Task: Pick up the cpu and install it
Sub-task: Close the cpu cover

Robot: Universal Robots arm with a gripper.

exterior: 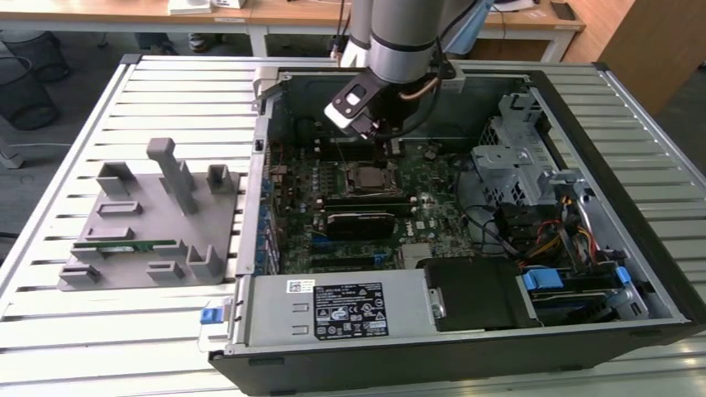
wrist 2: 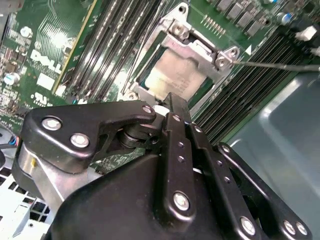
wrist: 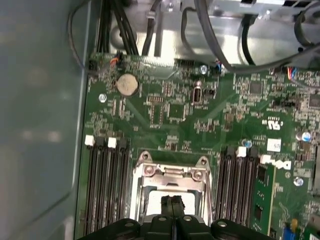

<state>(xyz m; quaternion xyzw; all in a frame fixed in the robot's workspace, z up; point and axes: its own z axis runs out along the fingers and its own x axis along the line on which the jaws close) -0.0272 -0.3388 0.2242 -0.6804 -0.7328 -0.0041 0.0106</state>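
Exterior view: the arm reaches down into an open computer case point(exterior: 617, 107) that lies on a slatted table point(exterior: 165, 91), with the tool point(exterior: 386, 145) low over the motherboard point(exterior: 425, 178), just above the processor socket point(exterior: 369, 178). On the exterior view's left, apart from the case, a grey holder point(exterior: 144, 240) carries a thin green memory stick point(exterior: 127, 246).

Second wrist view: the tool point(wrist 2: 170, 100) has its two fingers pressed together with nothing between them. The cpu point(wrist 2: 172, 75) lies flat inside the socket, its silvery top facing up, ringed by the metal socket frame point(wrist 2: 200, 47). The fingertips are at the cpu's near edge; whether they touch it cannot be told.

First wrist view: the clenched tool point(wrist: 173, 202) stands at the edge of the cpu point(wrist: 150, 207), whose pale top shows on either side of the fingers. Black memory slots point(wrist: 105, 180) flank the socket, and a coin battery point(wrist: 127, 84) sits farther along the board.
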